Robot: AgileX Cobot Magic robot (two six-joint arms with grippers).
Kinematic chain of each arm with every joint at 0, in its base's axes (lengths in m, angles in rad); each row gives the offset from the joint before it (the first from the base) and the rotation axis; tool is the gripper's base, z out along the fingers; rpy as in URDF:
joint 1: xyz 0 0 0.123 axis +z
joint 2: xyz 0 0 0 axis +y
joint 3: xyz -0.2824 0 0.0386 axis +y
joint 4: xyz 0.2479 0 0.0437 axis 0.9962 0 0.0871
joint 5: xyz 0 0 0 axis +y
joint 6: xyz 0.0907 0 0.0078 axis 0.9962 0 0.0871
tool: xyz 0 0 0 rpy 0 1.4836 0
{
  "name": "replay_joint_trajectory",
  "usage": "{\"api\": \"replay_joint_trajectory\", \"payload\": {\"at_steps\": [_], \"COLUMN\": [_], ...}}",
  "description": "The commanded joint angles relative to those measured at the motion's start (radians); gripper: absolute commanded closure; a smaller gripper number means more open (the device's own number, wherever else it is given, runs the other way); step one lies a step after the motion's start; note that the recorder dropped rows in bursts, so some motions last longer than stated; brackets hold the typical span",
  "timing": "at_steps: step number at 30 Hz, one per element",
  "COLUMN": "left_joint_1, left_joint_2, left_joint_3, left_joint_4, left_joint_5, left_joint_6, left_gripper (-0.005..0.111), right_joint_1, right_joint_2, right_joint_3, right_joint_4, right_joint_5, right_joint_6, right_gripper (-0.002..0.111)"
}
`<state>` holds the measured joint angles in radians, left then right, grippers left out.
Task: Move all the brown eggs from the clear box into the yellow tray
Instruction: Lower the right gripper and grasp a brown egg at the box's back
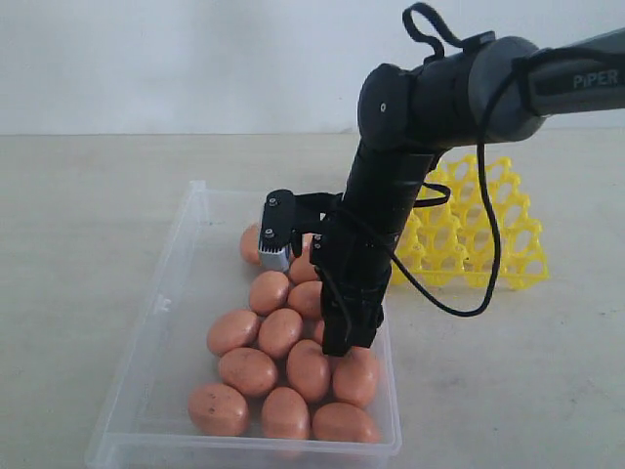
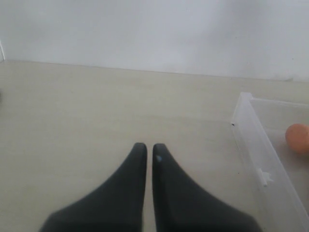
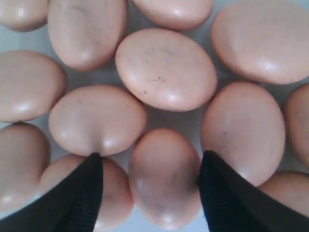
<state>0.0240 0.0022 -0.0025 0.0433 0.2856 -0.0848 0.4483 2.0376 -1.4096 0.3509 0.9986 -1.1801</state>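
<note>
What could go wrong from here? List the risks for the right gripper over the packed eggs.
1. The open right gripper straddles one smooth orange-brown egg. Its black fingertips sit over tightly packed neighbouring eggs, so descending could press or crack them.
2. Closing on the smooth rounded shell, it might slip or squeeze too hard.

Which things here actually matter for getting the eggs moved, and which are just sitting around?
Part of the job:
- brown eggs
- clear box holding them
- yellow tray, no eggs seen in it
- right gripper, open just above the eggs

Just there:
- left gripper, shut, outside the box
- table
- wall
</note>
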Motion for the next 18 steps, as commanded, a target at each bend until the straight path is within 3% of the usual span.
{"api": "replay_joint_trajectory", "payload": {"at_steps": [1,8,10,15,18], "left_joint_1": [0.003,0.003,0.003,0.003,0.003], "left_joint_2": [-0.002,-0.002,-0.002,-0.002,-0.002], "left_joint_3": [0.003,0.003,0.003,0.003,0.003], "left_joint_4": [-0.003,-0.003,-0.003,-0.003,-0.003], "left_joint_5": [-0.008,-0.009,-0.009,-0.009,-0.009], "left_joint_6": [0.002,0.002,0.002,0.002,0.002], "left_gripper": [0.103,0.103,0.103,0.103,0.103], "right_joint_1": [0.001,0.001,0.001,0.001,0.001], "right_joint_2": [0.043,0.069,0.065,0.065,0.052], "right_joint_3": [0.014,0.014,0.014,0.014,0.012], "right_joint_4": [-0.002,-0.022,-0.030,-0.033,-0.030], "right_joint_5": [-0.030,-0.054,-0.056,-0.054,-0.049], "right_joint_6": [-0.008,-0.008,-0.004,0.051,0.120], "right_gripper": [0.057,0.060,0.070,0.109,0.108]}}
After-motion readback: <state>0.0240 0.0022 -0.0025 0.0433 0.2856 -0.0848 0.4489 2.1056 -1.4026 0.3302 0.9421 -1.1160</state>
